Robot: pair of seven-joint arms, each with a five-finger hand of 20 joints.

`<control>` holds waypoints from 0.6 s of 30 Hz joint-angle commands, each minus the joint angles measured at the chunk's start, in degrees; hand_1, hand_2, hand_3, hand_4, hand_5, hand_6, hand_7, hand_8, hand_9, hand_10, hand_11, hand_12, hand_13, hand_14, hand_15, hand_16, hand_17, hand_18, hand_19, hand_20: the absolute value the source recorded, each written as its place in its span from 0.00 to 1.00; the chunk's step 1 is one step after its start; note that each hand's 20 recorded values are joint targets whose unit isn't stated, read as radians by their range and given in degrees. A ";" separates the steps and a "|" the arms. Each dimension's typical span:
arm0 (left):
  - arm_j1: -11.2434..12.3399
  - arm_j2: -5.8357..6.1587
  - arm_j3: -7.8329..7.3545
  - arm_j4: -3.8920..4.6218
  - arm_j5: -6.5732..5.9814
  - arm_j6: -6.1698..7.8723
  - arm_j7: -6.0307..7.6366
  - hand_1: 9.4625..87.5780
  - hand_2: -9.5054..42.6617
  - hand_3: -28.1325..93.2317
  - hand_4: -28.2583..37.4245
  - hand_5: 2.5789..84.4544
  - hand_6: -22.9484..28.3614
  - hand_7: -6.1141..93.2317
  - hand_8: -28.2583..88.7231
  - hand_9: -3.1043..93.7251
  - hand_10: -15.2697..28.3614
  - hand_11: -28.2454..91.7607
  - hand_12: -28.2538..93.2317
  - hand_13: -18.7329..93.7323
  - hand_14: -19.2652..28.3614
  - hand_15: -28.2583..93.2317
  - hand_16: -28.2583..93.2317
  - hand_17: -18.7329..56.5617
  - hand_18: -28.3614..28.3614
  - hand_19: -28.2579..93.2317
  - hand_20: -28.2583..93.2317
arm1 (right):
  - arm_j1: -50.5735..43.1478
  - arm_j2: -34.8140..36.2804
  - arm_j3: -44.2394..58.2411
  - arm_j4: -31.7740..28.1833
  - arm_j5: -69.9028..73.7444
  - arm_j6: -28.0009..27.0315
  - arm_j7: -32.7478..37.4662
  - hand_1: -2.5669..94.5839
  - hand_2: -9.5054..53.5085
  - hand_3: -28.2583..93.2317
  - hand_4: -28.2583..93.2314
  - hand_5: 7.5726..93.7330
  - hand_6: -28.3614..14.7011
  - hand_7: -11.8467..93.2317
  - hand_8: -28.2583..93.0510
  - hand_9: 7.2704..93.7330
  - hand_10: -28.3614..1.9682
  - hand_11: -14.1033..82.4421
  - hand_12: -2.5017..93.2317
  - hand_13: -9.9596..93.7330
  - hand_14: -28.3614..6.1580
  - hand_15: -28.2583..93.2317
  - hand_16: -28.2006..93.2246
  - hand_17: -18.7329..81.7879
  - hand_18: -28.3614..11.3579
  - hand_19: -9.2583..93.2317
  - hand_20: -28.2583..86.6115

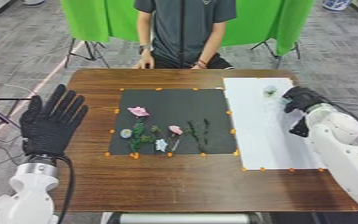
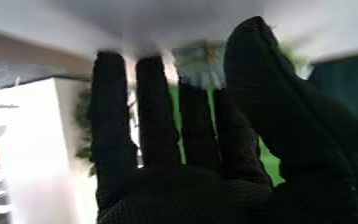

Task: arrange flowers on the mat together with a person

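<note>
The right hand (image 1: 307,99) is over the upper part of the white sheet (image 1: 260,130), beside a pale flower (image 1: 270,90). In the right wrist view the right hand (image 2: 184,185) has straight fingers and its thumb apart; a blurred pale flower (image 2: 198,65) shows near the fingertips, contact unclear. On the dark mat (image 1: 171,100) lie a pink flower (image 1: 138,111), a smaller pink one (image 1: 175,130), a pale round one (image 1: 126,133), a whitish one (image 1: 161,145), green foliage (image 1: 138,137) and thin green sprigs (image 1: 194,134). The left hand (image 1: 49,127) is open, left of the mat.
Orange markers (image 1: 232,131) line the edges of the mat and sheet. Bare brown wood of the table (image 1: 175,187) lies between the mat and the near edge. Green cloth (image 1: 91,20) hangs beyond the far edge, with stand legs on the floor.
</note>
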 commanded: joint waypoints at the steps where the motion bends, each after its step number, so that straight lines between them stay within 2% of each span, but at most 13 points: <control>1: 0.16 -0.81 0.07 0.54 0.60 -1.09 -1.35 0.20 0.40 0.82 0.00 0.50 0.56 0.15 0.16 0.41 0.64 0.36 0.28 0.41 0.67 0.39 0.19 0.22 0.70 0.41 0.31 | -2.15 -0.67 -0.83 -0.70 -5.32 0.00 -3.66 0.61 0.00 0.79 0.00 0.48 0.76 0.37 0.08 0.53 0.75 0.31 0.16 0.62 0.67 0.50 0.37 0.50 0.31 0.68 0.36; 3: 0.17 -0.87 0.03 0.59 0.76 -1.08 -1.41 0.20 0.40 0.82 0.00 0.50 0.56 0.15 0.16 0.41 0.64 0.36 0.28 0.41 0.67 0.38 0.19 0.22 0.70 0.41 0.31 | -2.82 -0.57 -1.48 -0.71 -5.83 1.81 -4.30 0.64 0.00 0.73 0.00 0.53 0.79 0.40 0.08 0.60 0.73 0.36 0.20 0.66 0.73 0.50 0.47 0.52 0.37 0.68 0.42; 4: 0.19 -0.91 0.05 0.60 0.59 -1.04 -1.41 0.20 0.40 0.82 0.00 0.50 0.57 0.15 0.16 0.41 0.64 0.36 0.28 0.41 0.67 0.38 0.19 0.22 0.70 0.41 0.31 | -3.11 -0.21 -1.97 -0.96 -5.25 2.28 -4.20 0.64 0.00 0.72 0.00 0.55 0.79 0.41 0.10 0.64 0.74 0.34 0.24 0.67 0.74 0.50 0.50 0.52 0.37 0.67 0.44; 6: 0.29 -1.11 -0.01 0.68 0.59 -1.18 -1.67 0.20 0.40 0.82 0.00 0.50 0.57 0.15 0.16 0.41 0.64 0.36 0.28 0.41 0.67 0.38 0.19 0.22 0.70 0.41 0.31 | -4.03 0.42 -2.07 -1.85 -5.77 1.54 -5.23 0.66 0.00 0.72 0.00 0.60 0.79 0.47 0.15 0.78 0.77 0.26 0.40 0.71 0.78 0.50 0.56 0.52 0.38 0.67 0.48; 8: 0.59 -1.09 -0.10 0.60 0.59 -1.15 -1.54 0.20 0.40 0.82 0.00 0.50 0.57 0.15 0.16 0.41 0.64 0.36 0.28 0.42 0.69 0.40 0.19 0.22 0.70 0.41 0.31 | -5.10 1.17 -2.02 -3.12 -5.28 3.27 -5.64 0.67 0.00 0.74 0.00 0.62 0.79 0.51 0.15 0.82 0.78 0.27 0.45 0.73 0.79 0.51 0.58 0.52 0.39 0.68 0.49; 13: 0.83 -1.12 -0.33 0.59 0.58 -1.00 -1.64 0.20 0.40 0.82 0.00 0.50 0.57 0.15 0.16 0.41 0.64 0.36 0.28 0.42 0.69 0.40 0.19 0.22 0.70 0.41 0.31 | -9.10 3.29 -0.56 -11.14 -5.56 9.03 -6.65 0.66 0.00 0.75 0.00 0.64 0.79 0.51 0.15 0.84 0.77 0.27 0.46 0.75 0.79 0.51 0.59 0.52 0.39 0.69 0.50; 18: 1.73 -1.17 -1.37 0.24 0.42 -0.48 -1.15 0.20 0.40 0.82 0.00 0.50 0.57 0.15 0.16 0.41 0.64 0.36 0.28 0.42 0.69 0.40 0.19 0.22 0.70 0.41 0.31 | -8.41 2.64 -2.01 -20.47 -9.42 7.19 -11.23 0.65 0.00 0.76 0.00 0.63 0.78 0.50 0.15 0.82 0.76 0.26 0.46 0.74 0.79 0.51 0.59 0.52 0.39 0.69 0.50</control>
